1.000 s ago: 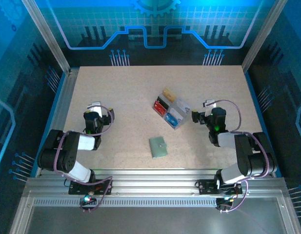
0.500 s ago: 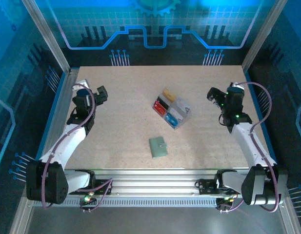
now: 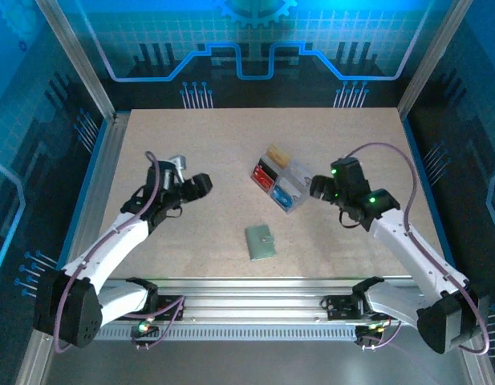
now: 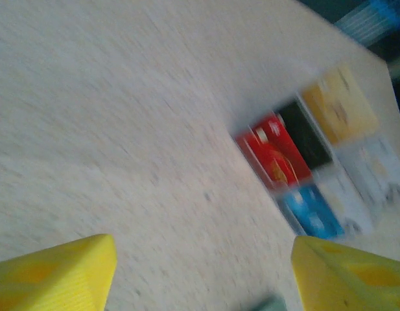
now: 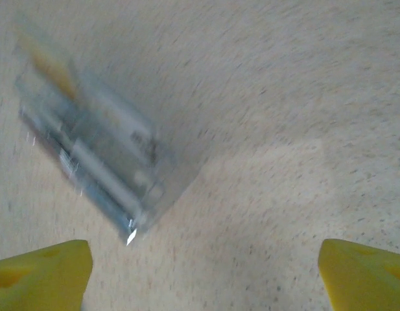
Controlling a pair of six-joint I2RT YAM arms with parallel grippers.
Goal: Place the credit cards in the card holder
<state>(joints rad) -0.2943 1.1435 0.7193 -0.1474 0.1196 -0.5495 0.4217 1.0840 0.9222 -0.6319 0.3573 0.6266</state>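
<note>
The credit cards stand in coloured stacks inside a clear compartmented tray at mid-table. The left wrist view shows them blurred: red, black, gold, blue and pale grey. The sage-green card holder lies flat and closed, nearer me than the tray; a corner of it shows between the left fingers. My left gripper is open, left of the tray. My right gripper is open just right of the tray, with nothing between its fingers.
Aluminium rails border the speckled tabletop on the left and near sides. Bare tabletop lies around the tray and wallet on all sides.
Both arms swung out to the table's far sides and have now come inward toward the tray, the left from the left and the right from the right. Tray and wallet have not moved.
</note>
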